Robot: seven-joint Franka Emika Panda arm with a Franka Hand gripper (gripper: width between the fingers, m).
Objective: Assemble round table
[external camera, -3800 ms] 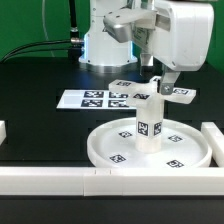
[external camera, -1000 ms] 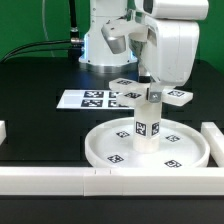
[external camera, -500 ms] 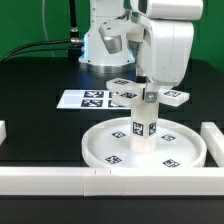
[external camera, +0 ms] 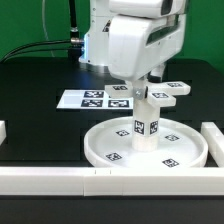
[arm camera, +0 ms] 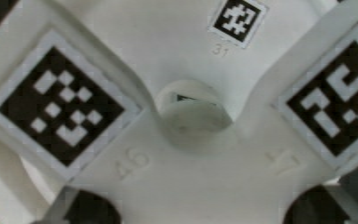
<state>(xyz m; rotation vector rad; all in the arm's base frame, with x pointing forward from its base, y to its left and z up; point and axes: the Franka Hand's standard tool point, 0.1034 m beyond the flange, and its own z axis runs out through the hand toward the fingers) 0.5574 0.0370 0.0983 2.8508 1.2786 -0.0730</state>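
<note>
The large round rimmed disc (external camera: 100,155) lies flat on the black table. The stubby cylinder post (external camera: 146,130) stands upright at its centre. The small cross-shaped piece (external camera: 172,89) sits level on top of the post, with tagged arms sticking out to both sides. My gripper (external camera: 144,86) comes straight down over the piece and is shut on its middle; the hand hides most of it. In the wrist view the cross-shaped piece (arm camera: 194,150) fills the picture, the post showing in the gap between two arms, with dark fingertips (arm camera: 91,207) at either side of it.
The marker board (external camera: 85,98) lies behind the disc toward the exterior view's left. Long white bars run along the front (external camera: 50,180) and the exterior view's right (external camera: 213,140). The arm's base (external camera: 95,50) stands at the back.
The cross-shaped piece has stayed on the post's top. The hand has turned about its vertical axis and now faces the camera, hiding more of the piece.
</note>
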